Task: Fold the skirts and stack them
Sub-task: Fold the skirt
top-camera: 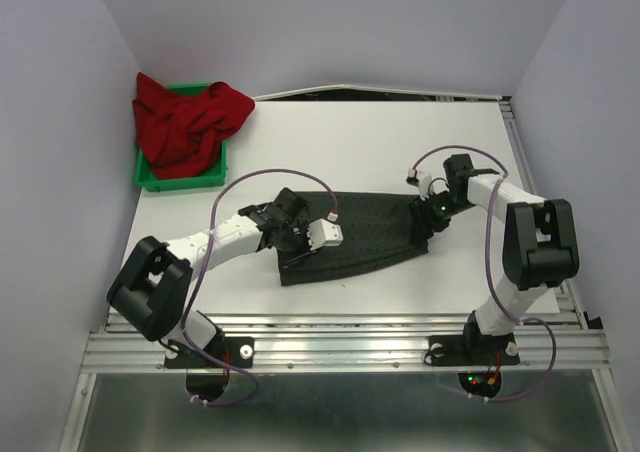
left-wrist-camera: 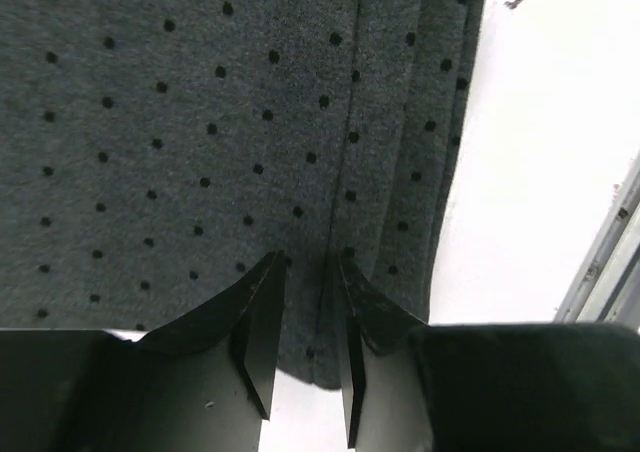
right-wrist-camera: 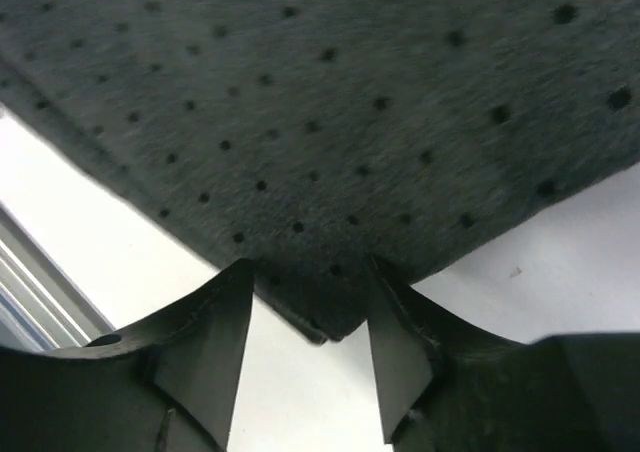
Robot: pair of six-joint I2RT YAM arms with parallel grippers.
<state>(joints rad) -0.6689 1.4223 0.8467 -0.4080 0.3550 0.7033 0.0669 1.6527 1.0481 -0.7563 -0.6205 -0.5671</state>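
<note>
Top external view shows the charcoal dotted skirt spread across the middle of the white worktop. The red skirt is heaped over the green bin at the far left. The left gripper sits at the dotted skirt's left end, jaws slightly apart over its edge. The right gripper is at the right end, jaws apart around a corner of the skirt, not clamped.
</note>
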